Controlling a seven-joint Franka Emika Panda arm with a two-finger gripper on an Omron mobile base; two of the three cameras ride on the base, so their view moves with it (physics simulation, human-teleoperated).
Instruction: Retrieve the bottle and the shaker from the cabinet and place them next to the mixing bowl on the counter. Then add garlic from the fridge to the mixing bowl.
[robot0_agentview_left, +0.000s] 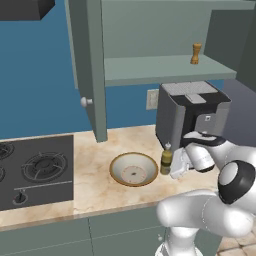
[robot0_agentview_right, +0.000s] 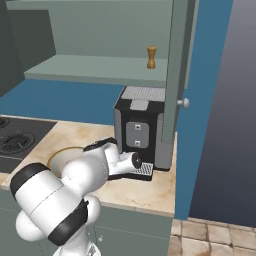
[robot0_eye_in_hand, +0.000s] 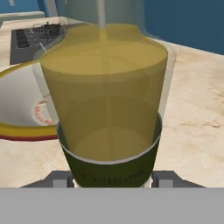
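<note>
Two dark fingertips poke up at the bottom of the hand view, one on each side of the bottle, which stands so close to the camera that its top is cut off by the frame. The jaws sit partway open around the bottle's dark base; the tips look pressed against its sides, but the grey band hides the contact, so I cannot tell whether they truly grip it. The bottle is clear, full of yellow liquid, and upright on the table.

From the left base view the bottle stands just beside the right rim of the mixing bowl, with the white hand against its right side; the fingers themselves are hidden behind the wrist. In the right base view the arm's bulk covers the bottle and most of the bowl, leaving just a sliver of rim.

Behind the bottle sits a dark coffee machine, its lower front partly blocked by the arm. To the left lies the stove, cut off by the frame edge.

Farthest back, the shaker stands upright on the open cabinet's shelf, small and brown, its details too fine to read. The cabinet door hangs open at left.
</note>
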